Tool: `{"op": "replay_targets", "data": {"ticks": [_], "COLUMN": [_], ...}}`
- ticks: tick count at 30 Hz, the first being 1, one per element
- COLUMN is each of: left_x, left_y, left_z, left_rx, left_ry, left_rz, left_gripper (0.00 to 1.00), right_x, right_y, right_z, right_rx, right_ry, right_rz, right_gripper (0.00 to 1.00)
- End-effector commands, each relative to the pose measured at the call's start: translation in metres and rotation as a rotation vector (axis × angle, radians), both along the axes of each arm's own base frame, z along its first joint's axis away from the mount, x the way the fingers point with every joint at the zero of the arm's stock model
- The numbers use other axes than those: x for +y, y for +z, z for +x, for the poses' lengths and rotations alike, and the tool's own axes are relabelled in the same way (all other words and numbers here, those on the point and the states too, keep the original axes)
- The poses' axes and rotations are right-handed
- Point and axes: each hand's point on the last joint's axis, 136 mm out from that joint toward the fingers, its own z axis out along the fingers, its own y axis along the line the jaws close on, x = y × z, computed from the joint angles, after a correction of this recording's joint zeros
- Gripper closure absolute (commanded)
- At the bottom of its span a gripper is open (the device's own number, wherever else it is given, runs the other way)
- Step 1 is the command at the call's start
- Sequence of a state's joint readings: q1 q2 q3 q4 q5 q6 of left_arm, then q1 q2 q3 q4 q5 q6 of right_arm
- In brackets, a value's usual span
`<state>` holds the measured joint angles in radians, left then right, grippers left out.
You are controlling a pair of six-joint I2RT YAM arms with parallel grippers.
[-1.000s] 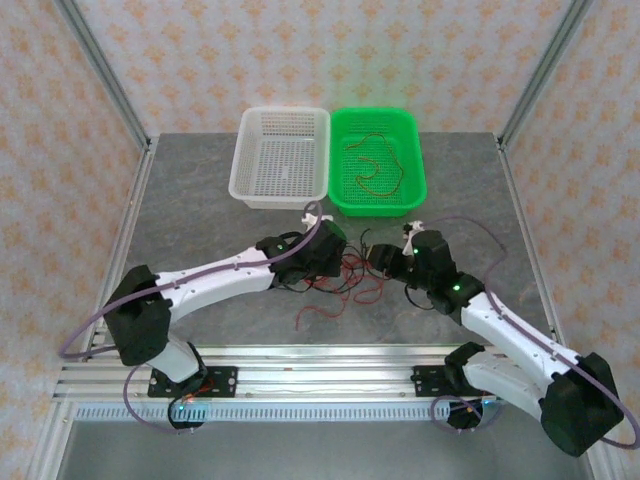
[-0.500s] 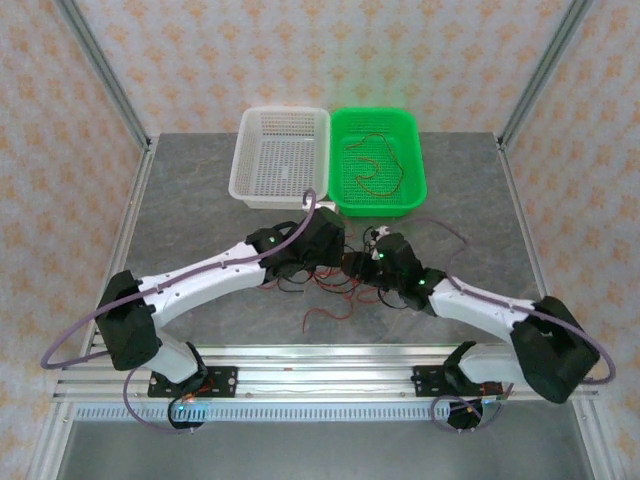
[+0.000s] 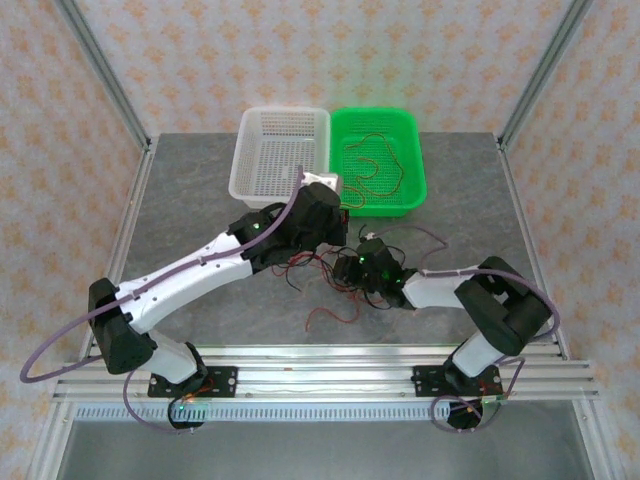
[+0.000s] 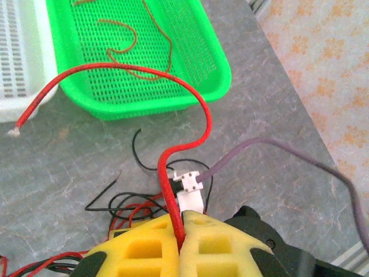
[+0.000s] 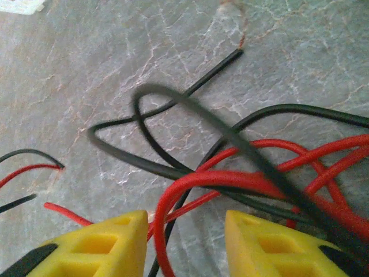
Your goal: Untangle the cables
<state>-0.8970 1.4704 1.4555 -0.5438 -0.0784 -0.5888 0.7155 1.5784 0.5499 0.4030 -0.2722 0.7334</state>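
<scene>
- Left gripper [image 4: 180, 222]: fingers pressed together on one red cable [image 4: 206, 118]. The strand rises out of the pinch, arcs ahead of the fingertips and ends free off to their left, just beside the white basket [image 4: 17, 57].
- Why held so, by my reading: lifted high to draw this strand out of the tangle [image 3: 330, 272], which lies below and behind the fingers.
- Green basket [image 4: 213, 63] sits straight ahead of that gripper and holds a few loose red strands [image 4: 130, 43] (probably ones already freed), so it looks like the drop place.
- Right gripper [image 5: 184, 228]: fingers spread, low over the table [image 5: 115, 69]. Red and black strands pass through the gap, none clamped.
- Probably placed there to pin the knot while the other arm pulls.
</scene>
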Motion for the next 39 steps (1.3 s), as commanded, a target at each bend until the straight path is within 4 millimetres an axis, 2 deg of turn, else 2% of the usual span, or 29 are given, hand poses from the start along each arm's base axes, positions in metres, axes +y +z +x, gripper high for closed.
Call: {"op": "replay_targets", "data": {"ticks": [1, 7, 12, 20, 28, 39], "left_x": [0.020, 0.054, 0.082, 0.109, 0.133, 0.176], "left_y": [0.040, 0.084, 0.121, 0.170, 0.204, 0.228], "left_z": [-0.003, 0.003, 0.009, 0.009, 0.011, 0.019], "left_rx": [-0.090, -0.184, -0.251, -0.343, -0.427, -0.508], "left_ry": [0.025, 0.114, 0.175, 0.228, 0.302, 0.458], "left_rz": [0.029, 0.091, 0.076, 0.019, 0.002, 0.058], "left_gripper": [1.00, 1.00, 1.00, 1.00, 1.00, 1.00], "right_x": [-0.006, -0.010, -0.015, -0.028, -0.045, -0.092], "right_y": [-0.020, -0.039, -0.049, -0.059, -0.068, -0.071], "right_z": [-0.001, -0.003, -0.004, -0.007, -0.010, -0.008], "right_rx": [0.020, 0.050, 0.066, 0.077, 0.085, 0.079], "right_ry": [-0.034, -0.049, -0.064, -0.091, -0.122, -0.211], "right_rz": [-0.027, -0.054, -0.081, -0.143, -0.232, -0.426], "right_gripper": [0.61, 0.61, 0.62, 0.63, 0.63, 0.63]}}
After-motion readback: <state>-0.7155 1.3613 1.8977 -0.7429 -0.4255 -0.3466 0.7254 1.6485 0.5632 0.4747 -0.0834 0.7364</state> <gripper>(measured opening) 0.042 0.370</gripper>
